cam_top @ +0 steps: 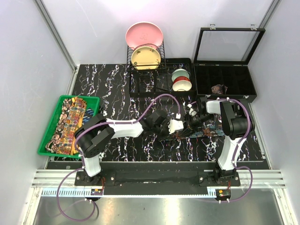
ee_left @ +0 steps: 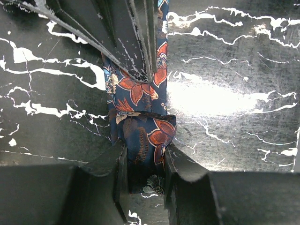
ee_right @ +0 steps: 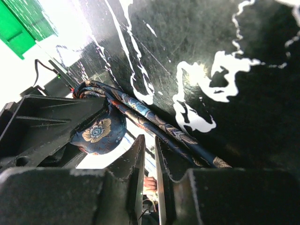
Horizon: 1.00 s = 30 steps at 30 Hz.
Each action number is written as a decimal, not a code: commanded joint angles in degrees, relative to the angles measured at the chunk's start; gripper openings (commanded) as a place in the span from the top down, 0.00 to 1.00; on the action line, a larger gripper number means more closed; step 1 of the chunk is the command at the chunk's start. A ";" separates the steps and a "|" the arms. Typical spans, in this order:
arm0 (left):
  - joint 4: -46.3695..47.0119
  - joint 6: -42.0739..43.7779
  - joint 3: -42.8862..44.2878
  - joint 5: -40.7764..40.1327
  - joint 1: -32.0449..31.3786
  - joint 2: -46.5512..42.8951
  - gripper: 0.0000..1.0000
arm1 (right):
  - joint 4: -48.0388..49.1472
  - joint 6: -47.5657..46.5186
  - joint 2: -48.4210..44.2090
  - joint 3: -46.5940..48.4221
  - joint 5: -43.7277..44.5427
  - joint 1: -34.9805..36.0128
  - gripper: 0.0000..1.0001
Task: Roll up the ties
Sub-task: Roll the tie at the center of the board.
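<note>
A dark blue tie with reddish leaf motifs lies on the black marbled table right of centre. My left gripper is shut on its folded-over end, and the band runs away from it. My right gripper faces the left one from close by; its jaws stand a narrow gap apart with nothing between them. The tie passes beside its right finger. Yellow-orange paisley ties lie in the green basket. A small brownish rolled tie sits in the black box.
The green basket stands at the table's left edge. A black compartment box with its lid raised is at the back right. A wire rack with pink and yellow plates and stacked bowls stand at the back centre.
</note>
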 commanded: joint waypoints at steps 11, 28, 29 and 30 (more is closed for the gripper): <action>-6.67 1.13 2.57 -2.07 0.98 2.65 0.99 | -1.05 0.77 1.00 -3.96 0.35 1.66 0.80; -8.00 3.42 2.22 0.92 1.51 3.00 0.96 | 12.57 0.33 -8.06 -5.20 -16.37 1.92 0.54; -8.00 3.42 2.22 1.09 1.51 2.91 0.96 | 12.66 0.24 -7.71 -5.29 -16.11 2.10 0.54; -7.91 3.33 2.05 1.18 1.60 2.83 0.96 | 12.92 0.33 -7.62 -5.29 -15.84 2.54 0.54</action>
